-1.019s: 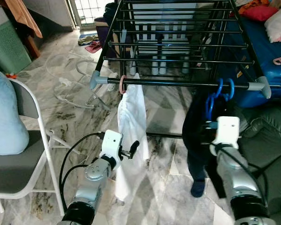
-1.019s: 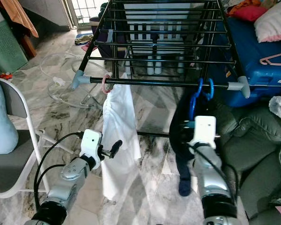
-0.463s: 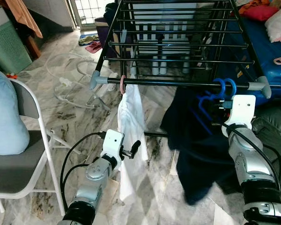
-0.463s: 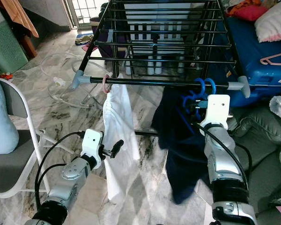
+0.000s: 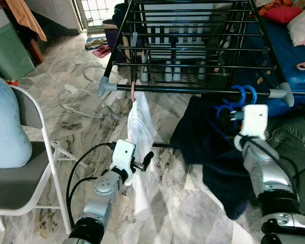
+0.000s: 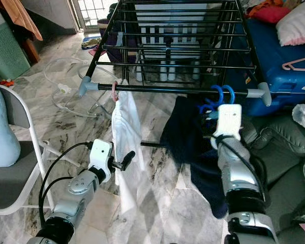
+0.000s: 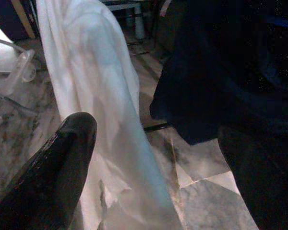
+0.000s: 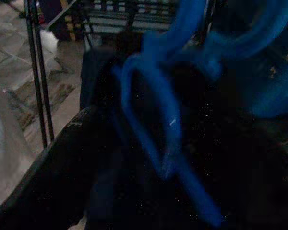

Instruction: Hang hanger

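Observation:
A blue hanger (image 5: 242, 95) hooks over the front rail (image 5: 193, 90) of the black drying rack, at its right end. A dark navy garment (image 5: 208, 147) hangs from it and flares out to the left. My right gripper (image 5: 234, 115) sits just under the rail, open around the hanger; in the right wrist view the blue hanger (image 8: 153, 100) is blurred close up. Further left a white garment (image 5: 140, 122) hangs from a pink hanger (image 5: 133, 91). My left gripper (image 5: 145, 160) is low beside that white cloth (image 7: 96, 72), open, holding nothing.
A grey folding chair (image 5: 28, 193) with a pale blue cushion stands at the left. A blue case (image 5: 295, 56) and a dark green sofa (image 5: 295, 147) crowd the right. A clear hose (image 5: 76, 91) and clothes lie on the marble floor beyond the rack's left leg.
My right gripper rose to the rail with the blue hanger. The navy garment swung out to the left and spread. The white garment swayed a little; the left arm stayed put.

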